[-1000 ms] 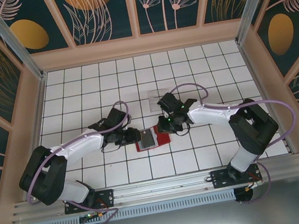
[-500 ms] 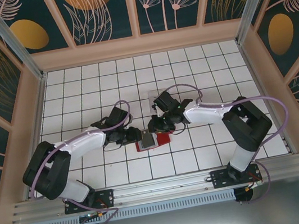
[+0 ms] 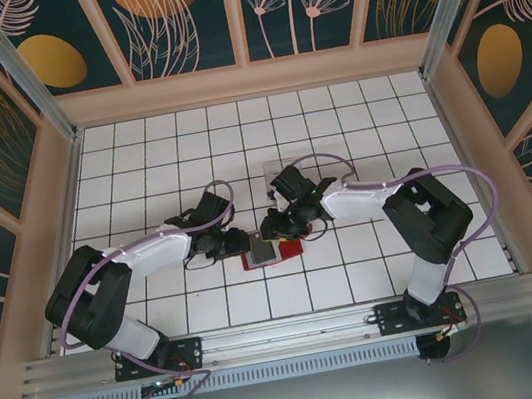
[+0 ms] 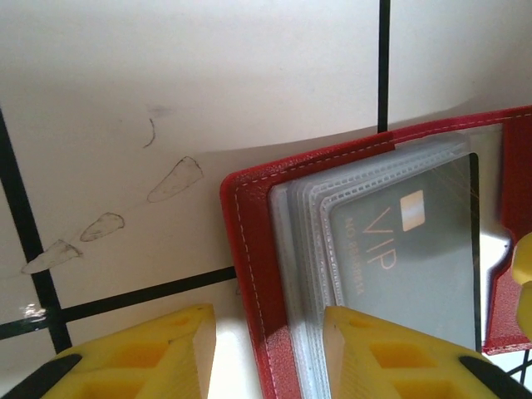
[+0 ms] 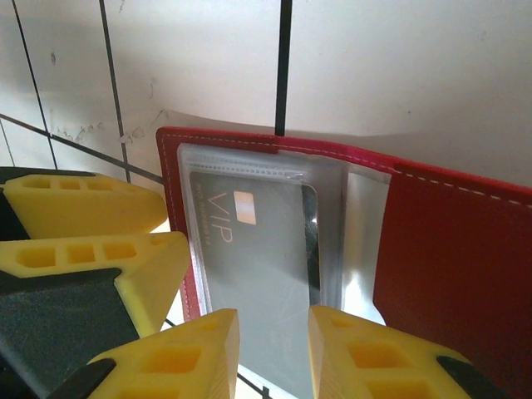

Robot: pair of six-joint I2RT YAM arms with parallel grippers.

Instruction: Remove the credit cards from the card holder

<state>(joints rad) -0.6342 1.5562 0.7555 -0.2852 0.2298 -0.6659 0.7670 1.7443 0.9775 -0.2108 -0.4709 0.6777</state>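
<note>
**A:** Card holder (image 3: 290, 248) first: where does it lie?

**B:** The card holder lies open and flat on the white tiled desk (image 3: 359, 276), near the front middle, between the two arms. It has a stitched red rim and a stack of clear sleeves (image 4: 293, 249) inside.

**A:** And the credit card?

**B:** A grey credit card (image 5: 253, 249) marked VIP, with a small gold chip, sits in the top sleeve. So it is inside the card holder, not on the tiles.

**A:** What of the left end effector (image 4: 268, 332)?

**B:** It is low at the card holder's outer edge. Its yellow fingers (image 4: 158, 353) stand apart, one over bare tile and the other over the sleeves. The red rim lies in the gap, and they are not closed on it.

**A:** And the right end effector (image 5: 273, 328)?

**B:** It is at another edge of the sleeve page. Its fingers (image 5: 374, 349) are parted by a narrow gap, and the sleeve and card show through it. I cannot tell whether the tips press on the plastic.

**A:** How close are the two?

**B:** They are near each other. From the right wrist, the left one's fingers sit just beside the red rim.
</note>
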